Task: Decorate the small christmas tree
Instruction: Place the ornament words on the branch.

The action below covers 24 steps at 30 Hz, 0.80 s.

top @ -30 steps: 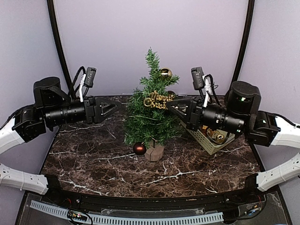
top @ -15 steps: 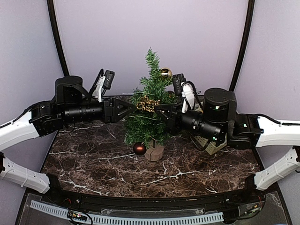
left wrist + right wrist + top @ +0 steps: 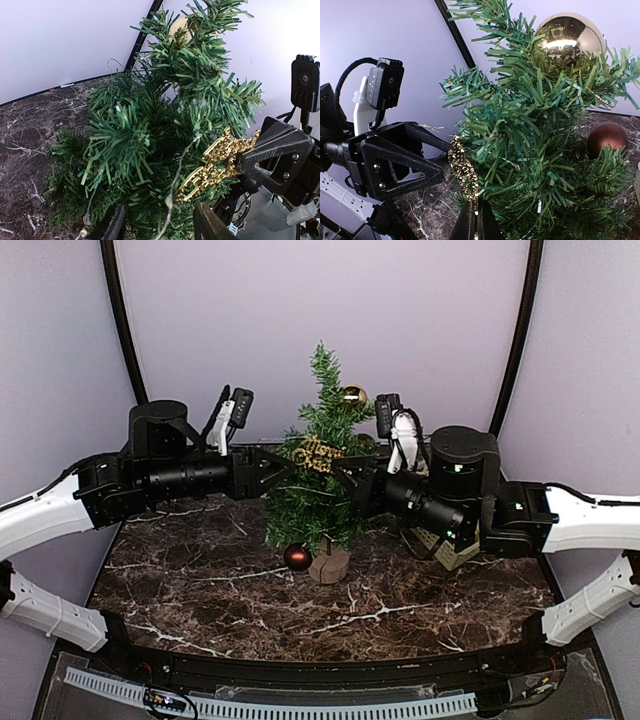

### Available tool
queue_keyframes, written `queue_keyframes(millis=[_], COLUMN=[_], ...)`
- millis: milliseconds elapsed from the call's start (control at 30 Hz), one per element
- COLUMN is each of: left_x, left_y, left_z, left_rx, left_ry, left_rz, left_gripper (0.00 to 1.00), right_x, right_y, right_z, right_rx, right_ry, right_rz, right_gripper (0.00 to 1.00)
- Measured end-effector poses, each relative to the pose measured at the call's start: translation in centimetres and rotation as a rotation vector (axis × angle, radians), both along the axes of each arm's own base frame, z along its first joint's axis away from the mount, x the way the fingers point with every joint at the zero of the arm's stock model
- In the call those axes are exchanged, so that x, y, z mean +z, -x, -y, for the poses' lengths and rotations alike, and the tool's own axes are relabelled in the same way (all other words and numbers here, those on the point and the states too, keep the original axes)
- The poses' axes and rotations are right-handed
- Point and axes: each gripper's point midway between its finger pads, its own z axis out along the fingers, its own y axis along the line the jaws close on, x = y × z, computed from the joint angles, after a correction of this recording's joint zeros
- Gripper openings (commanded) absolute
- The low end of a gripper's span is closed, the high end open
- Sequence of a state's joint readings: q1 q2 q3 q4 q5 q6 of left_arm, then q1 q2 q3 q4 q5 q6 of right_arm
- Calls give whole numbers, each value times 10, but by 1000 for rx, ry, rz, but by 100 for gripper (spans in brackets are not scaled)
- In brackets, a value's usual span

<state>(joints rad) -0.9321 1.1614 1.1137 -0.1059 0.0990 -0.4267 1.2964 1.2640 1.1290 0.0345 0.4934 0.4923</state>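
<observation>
Marble table (image 3: 200, 580) holds the tree (image 3: 320, 495); my right gripper (image 3: 476, 222) pinches the gold sign (image 3: 462, 170), my left gripper (image 3: 161, 225) stands half-open just short of the branches.

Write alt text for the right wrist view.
The right gripper, shut on a gold glitter sign, holds it beside the small christmas tree. A gold ball and a dark red ball show among the branches; the left gripper, jaws apart, faces the sign from the frame's left.

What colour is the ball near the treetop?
The ball is shiny gold; right wrist view shows it best.
</observation>
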Motion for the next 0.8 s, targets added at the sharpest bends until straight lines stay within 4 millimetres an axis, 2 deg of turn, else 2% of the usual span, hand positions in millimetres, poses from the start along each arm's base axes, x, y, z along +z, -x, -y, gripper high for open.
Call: queue_keyframes(millis=[300, 400, 800], left_x=[0, 2, -2], left_y=[-7, -10, -26], left_z=[4, 5, 13], left_rx=[13, 22, 55], left_ry=[3, 8, 7], left_rz=[20, 33, 58], left_gripper=[60, 60, 48], right_x=[0, -1, -8], right_y=[-1, -2, -10], right_z=[-2, -3, 1], right_rx=[-10, -14, -77], right_ry=[-16, -17, -11], right_rz=[-22, -28, -46], right_gripper=[0, 0, 0])
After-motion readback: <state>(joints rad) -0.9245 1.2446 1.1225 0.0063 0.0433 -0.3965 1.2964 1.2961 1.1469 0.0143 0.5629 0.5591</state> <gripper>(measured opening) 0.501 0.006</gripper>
